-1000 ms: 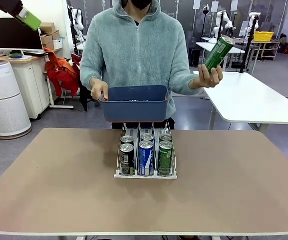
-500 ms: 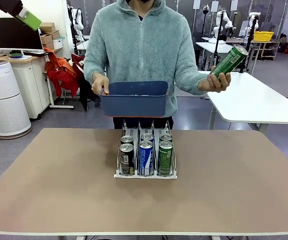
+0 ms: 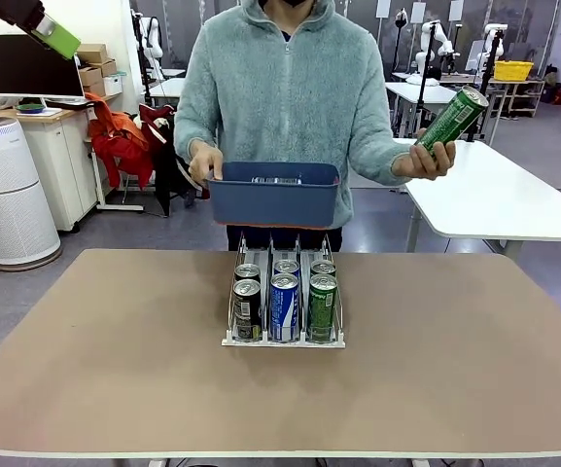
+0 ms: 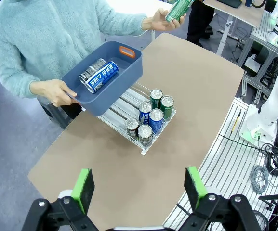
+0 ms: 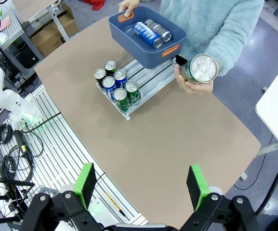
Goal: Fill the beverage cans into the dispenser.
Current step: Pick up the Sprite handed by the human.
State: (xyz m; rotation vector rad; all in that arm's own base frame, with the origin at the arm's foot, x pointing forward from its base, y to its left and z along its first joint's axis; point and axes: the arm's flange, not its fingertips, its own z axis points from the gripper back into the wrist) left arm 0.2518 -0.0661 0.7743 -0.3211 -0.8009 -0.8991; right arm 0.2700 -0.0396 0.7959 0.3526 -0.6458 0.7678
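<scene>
The dispenser (image 3: 283, 342) stands mid-table with two rows of beverage cans: dark (image 3: 247, 309), blue (image 3: 283, 306) and green (image 3: 322, 306) in front. A person at the far side holds a dark-blue bin (image 3: 273, 199) over its back end in one hand and a green can (image 3: 452, 119) raised in the other. From above, the bin (image 4: 129, 72) carries a blue can (image 4: 100, 77) and a dark can (image 4: 91, 70). My left gripper (image 4: 139, 187) and right gripper (image 5: 141, 187) hang high above the table, both open, nothing between their fingers. One green left pad (image 3: 56, 39) shows top left.
Bare brown tabletop (image 3: 455, 370) surrounds the dispenser on the left, right and front. A white table (image 3: 504, 204) stands behind at the right, and an air purifier (image 3: 8, 195) at the left. Metal framing and cables (image 5: 18, 139) run along the table's near side.
The person has straightened up and shifted the bin slightly right. The hand with the green can has moved outward and tilted the can. Both grippers stay still and open.
</scene>
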